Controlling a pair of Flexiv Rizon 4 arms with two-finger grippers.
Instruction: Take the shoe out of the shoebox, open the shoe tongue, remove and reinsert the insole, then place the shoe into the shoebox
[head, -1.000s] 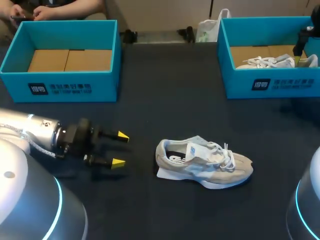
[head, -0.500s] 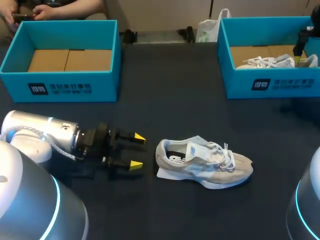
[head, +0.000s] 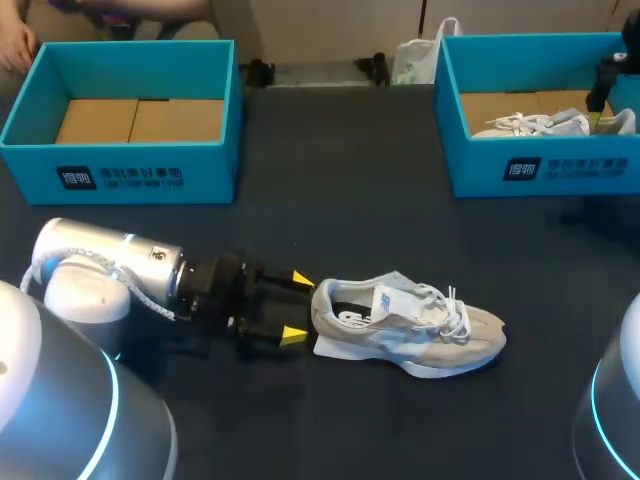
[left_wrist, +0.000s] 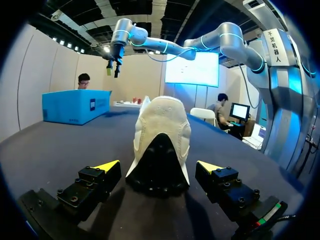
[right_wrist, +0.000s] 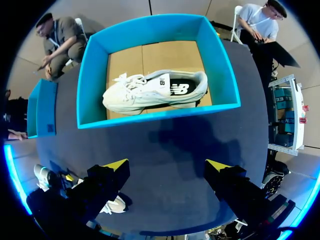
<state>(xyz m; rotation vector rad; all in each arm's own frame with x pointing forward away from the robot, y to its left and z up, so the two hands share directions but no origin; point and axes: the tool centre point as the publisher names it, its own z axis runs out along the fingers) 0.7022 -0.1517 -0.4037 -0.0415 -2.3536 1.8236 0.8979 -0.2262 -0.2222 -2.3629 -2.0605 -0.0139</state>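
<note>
Clerk: Left gripper (head: 298, 308), state?
Checker: Fingers wide apart, low over table (head: 350, 200), holding nothing. Shoe (head: 410, 325) stands upright just ahead, heel toward the tips, clear of both.
Clerk: Farther back?
Checker: Two blue boxes. Left box (head: 130, 170): cardboard floor showing. Right box (head: 540, 170): holds second shoe (head: 540, 125). Right gripper (right_wrist: 167, 165) hangs over the table by that box, fingers wide, gripping nothing.

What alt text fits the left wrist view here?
A pale shoe lies on the dark table just ahead of the open left hand, heel toward it, lined up with the gap between the yellow-tipped fingers. A blue shoebox stands farther back.
</note>
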